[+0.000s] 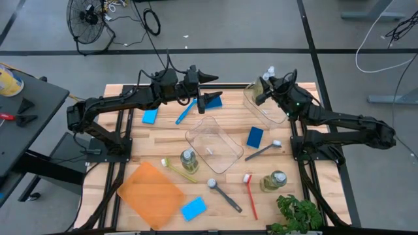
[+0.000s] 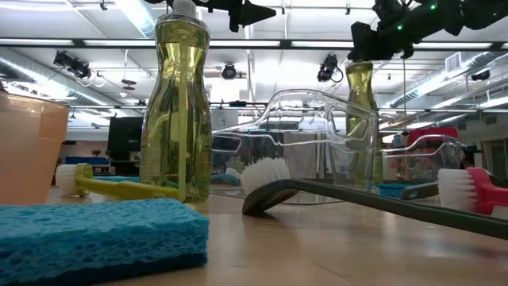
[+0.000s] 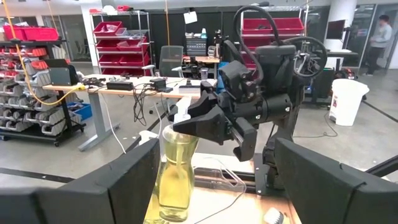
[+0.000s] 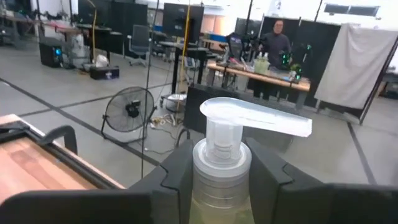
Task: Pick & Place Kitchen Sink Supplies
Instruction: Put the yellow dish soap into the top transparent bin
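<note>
- Your right claw (image 4: pixel 221 171) is clamped around the neck of a soap bottle (image 1: pixel 263 88), just under its pale pump cap (image 4: pixel 249 118). It holds the bottle upright over the far right tub (image 1: pixel 271 109), near the bench's (image 1: pixel 130 140) far right corner.
- I judge the step in hand to be setting this bottle into that tub. Keep the bottle vertical as you lower it; a tilted base may catch the tub's rim.
- Do not release until the base rests on the tub floor. The bottle is tall and narrow and will likely topple if dropped from height.
- Part the fingers only enough to clear the neck, then lift straight up so the pump cap is not snagged.
- Your left claw (image 1: pixel 210 100) stands with its fingers apart and empty, raised over the far middle of the bench near a blue brush (image 1: pixel 185 112). It faces the right arm closely, so hold it back until the right arm is clear.
- Much is left: two more bottles (image 1: pixel 188 158), blue sponges (image 1: pixel 255 136) and the other brushes lie on the bench around the middle tub (image 1: pixel 214 145).
</note>
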You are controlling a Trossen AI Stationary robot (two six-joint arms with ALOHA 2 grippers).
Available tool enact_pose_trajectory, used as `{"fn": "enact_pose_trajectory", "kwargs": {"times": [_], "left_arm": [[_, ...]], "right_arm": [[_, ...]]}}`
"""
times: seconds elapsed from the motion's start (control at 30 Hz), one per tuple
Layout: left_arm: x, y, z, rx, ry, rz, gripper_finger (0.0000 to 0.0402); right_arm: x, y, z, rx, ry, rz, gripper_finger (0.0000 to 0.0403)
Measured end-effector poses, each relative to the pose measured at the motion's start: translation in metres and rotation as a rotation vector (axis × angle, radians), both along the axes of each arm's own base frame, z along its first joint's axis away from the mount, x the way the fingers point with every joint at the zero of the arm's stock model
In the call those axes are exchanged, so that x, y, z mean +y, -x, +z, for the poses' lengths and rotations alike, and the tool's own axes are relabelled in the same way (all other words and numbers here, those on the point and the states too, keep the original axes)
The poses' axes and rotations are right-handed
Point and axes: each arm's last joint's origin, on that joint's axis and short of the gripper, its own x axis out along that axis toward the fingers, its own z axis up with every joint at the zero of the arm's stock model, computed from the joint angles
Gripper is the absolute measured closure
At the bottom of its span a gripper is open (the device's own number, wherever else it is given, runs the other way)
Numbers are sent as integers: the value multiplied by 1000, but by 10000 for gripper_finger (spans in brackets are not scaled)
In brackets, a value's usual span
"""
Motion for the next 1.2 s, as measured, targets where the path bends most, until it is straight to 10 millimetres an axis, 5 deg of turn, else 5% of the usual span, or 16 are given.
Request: {"fn": "enact_pose_trajectory", "kwargs": {"times": [0.67, 1.2], "left_arm": [[0, 0, 0, -5, 22, -9, 81], [0, 0, 0, -5, 22, -9, 81]], "right_arm": [[-10, 12, -52, -137, -73, -69, 298], [-28, -7, -74, -104, -89, -80, 298]]}}
